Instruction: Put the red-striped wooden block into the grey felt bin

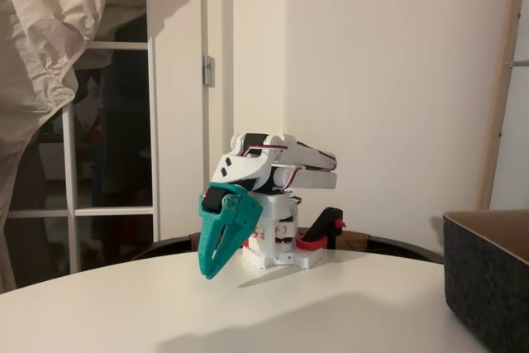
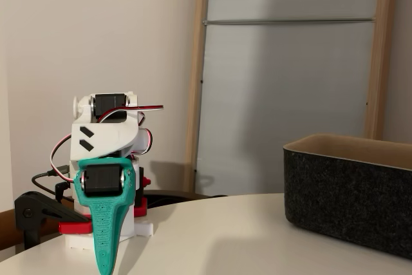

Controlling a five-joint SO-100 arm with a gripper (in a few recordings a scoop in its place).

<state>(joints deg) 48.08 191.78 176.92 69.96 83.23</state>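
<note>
The teal claw (image 1: 208,269) points down near the back edge of the white table (image 1: 331,312), its two fingers pressed together with nothing between them. The grey felt bin (image 2: 347,198) sits at the table's right edge in both fixed views, well apart from the claw.

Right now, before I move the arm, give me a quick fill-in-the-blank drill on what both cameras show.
1. The teal tool points ____ toward the table.
2. The grey felt bin stands on the ____ side of both fixed views.
3. The bin's inner face is ____ in colour.
4. The red-and-black clamp sits at the arm's ____.

Missing words: down; right; tan; base
</note>
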